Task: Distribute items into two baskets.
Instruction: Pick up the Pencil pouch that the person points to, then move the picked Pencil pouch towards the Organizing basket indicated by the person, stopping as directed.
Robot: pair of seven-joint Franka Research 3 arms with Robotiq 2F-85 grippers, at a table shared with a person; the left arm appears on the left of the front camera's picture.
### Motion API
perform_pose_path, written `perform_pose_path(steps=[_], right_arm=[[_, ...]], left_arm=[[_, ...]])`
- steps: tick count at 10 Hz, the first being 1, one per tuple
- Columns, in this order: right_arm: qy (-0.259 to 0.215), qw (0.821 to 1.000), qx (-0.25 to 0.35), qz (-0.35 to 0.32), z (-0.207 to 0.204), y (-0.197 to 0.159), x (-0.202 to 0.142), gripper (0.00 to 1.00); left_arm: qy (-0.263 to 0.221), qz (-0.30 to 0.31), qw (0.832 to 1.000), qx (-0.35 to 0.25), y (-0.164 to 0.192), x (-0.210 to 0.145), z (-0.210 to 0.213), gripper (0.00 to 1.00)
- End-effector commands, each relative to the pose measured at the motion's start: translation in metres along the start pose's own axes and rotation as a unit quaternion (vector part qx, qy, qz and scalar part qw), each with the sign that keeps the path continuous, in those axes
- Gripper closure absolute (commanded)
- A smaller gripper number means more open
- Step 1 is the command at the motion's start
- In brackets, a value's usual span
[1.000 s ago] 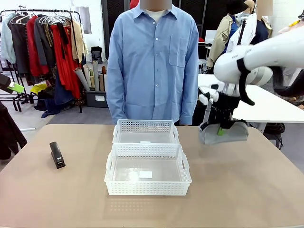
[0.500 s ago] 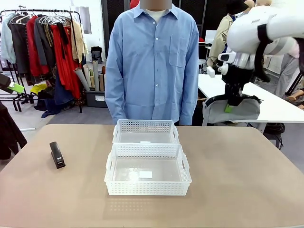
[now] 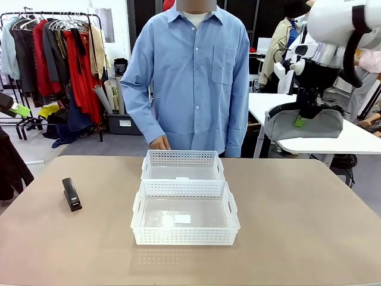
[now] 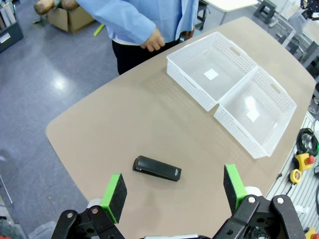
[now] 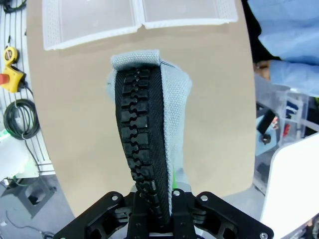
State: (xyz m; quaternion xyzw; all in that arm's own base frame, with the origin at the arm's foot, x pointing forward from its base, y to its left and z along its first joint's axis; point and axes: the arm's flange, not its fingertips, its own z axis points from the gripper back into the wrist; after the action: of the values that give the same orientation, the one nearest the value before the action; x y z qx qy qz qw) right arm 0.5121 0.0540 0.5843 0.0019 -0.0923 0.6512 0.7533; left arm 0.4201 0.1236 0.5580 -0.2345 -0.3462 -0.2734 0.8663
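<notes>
- Front view: we see the right gripper (image 3: 304,118) raised high over the table's (image 3: 297,226) right side, clamped on the grey pouch (image 3: 321,126), which hangs lengthwise well above the tabletop.
- The black stapler (image 3: 72,194) lies alone near the table's left edge. The near basket (image 3: 184,236) and far basket (image 3: 181,158) sit touching at the middle. The person's hand (image 3: 159,143) hangs just behind the far basket.
- Each basket floor carries a small white sticker. Its print is too small for us to read.
- Left wrist view: here we see the left gripper (image 4: 173,187), its green pads spread wide apart with nothing between them, hovering above the stapler (image 4: 157,168).
- The far basket (image 4: 192,92) and near basket (image 4: 240,135) lie beyond, and a yellow box with a red button (image 4: 303,160) sits off the table's edge.
- Right wrist view: the pouch (image 5: 175,94) stands edge-on, its black zipper (image 5: 142,124) facing us. The right gripper (image 5: 160,193) pinches the middle of its zipper edge.
- Far below are the near basket (image 5: 89,37) and the far basket (image 5: 189,19).
</notes>
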Motion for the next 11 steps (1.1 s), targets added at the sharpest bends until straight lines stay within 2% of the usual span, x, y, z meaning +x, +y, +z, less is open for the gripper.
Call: perform_pose_path(steps=[1,11], right_arm=[[0.007,1.0,0.002,0.002,-0.0052,-0.0059,0.0029,1.0],[0.007,1.0,0.002,0.002,-0.0052,-0.0059,0.0029,1.0]], left_arm=[[-0.003,-0.002,1.0,-0.005,0.0004,0.0004,0.0008,0.0],[-0.003,-0.002,1.0,-0.005,0.0004,0.0004,0.0008,0.0]])
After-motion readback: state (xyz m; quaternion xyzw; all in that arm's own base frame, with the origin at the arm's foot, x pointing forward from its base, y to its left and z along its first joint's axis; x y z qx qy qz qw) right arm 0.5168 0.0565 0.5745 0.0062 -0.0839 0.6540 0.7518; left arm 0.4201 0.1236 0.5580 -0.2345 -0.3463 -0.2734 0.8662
